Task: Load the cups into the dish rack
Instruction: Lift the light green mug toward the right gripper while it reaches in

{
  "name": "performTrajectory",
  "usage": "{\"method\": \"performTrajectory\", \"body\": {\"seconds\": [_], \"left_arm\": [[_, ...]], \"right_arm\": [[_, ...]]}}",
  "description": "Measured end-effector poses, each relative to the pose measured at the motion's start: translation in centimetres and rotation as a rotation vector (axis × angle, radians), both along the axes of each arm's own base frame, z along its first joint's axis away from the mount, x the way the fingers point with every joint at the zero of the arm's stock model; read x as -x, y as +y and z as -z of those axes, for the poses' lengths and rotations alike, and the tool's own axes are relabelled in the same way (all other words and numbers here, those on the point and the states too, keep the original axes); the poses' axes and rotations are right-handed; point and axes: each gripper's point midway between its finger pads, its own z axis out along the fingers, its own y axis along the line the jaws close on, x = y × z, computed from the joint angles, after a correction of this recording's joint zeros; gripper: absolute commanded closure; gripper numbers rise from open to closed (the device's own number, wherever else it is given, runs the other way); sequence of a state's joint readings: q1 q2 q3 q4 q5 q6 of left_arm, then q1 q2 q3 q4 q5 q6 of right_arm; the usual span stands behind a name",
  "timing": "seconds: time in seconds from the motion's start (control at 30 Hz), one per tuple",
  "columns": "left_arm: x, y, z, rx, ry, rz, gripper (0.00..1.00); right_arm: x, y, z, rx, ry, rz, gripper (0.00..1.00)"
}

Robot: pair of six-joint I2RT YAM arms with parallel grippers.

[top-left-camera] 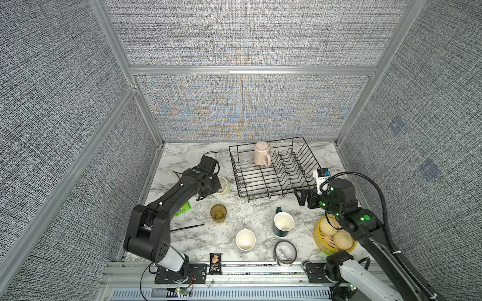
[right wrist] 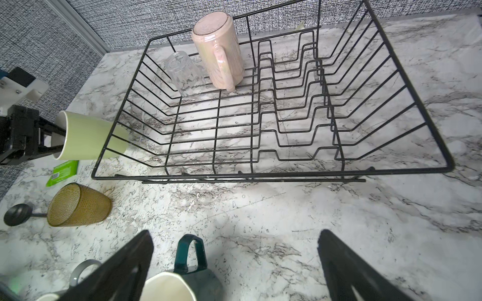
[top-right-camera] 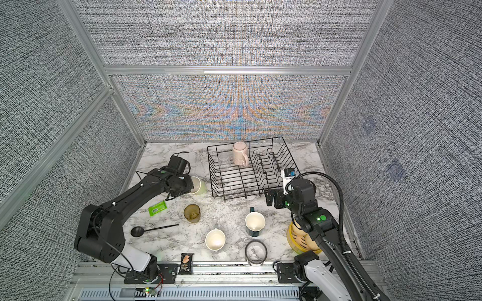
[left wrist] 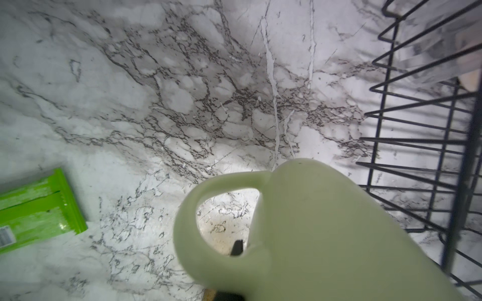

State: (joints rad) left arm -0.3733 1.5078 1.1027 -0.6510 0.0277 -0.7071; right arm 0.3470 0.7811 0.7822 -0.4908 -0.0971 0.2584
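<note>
Light even and bright from overhead; shadows on the marble table (top-left-camera: 208,242) are soft and short. The back wall (top-left-camera: 242,114) shows coloured moiré bands in both top views. The frame rails (top-left-camera: 250,70) bow toward the picture edges.

Left wrist view: green mug (left wrist: 326,234) close and soft, with a glare patch on the marble through its handle. Rack (left wrist: 417,140) wires smeared.

Right wrist view: rack (right wrist: 260,174) crisp. Right gripper (right wrist: 234,232) fingers dark and blurred.

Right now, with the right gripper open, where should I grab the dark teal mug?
Probably the rim wall, from above: one finger inside, one outside. The dark teal mug stands upright, mouth open, its handle toward the dish rack, so the right gripper should take the side clear of it.
</note>
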Motion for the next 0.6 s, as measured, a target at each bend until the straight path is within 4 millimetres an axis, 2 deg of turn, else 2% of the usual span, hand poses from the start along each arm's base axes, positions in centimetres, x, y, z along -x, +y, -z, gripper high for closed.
{"method": "performTrajectory", "body": {"seconds": [0.17, 0.3, 0.43, 0.6], "left_arm": [[0.7, -1.0, -2.7, 0.087, -0.068, 0.05, 1.0], [1.6, -2.0, -5.2, 0.173, -0.124, 0.098, 1.0], [2.6, -3.0, -7.5, 0.265, -0.191, 0.143, 1.0], [3.9, -5.6, -9.3, 0.458, -0.222, 0.215, 1.0]], "right_arm": [[0.3, 2.4, -2.1, -0.1, 0.009, -0.106, 0.01], [1.1, 3.6, -3.9, -0.201, -0.008, -0.15, 0.01], [1.8, 4.5, -4.6, -0.322, -0.016, -0.171, 0.01], [2.2, 6.5, -4.8, -0.516, 0.06, -0.213, 0.01]]}}
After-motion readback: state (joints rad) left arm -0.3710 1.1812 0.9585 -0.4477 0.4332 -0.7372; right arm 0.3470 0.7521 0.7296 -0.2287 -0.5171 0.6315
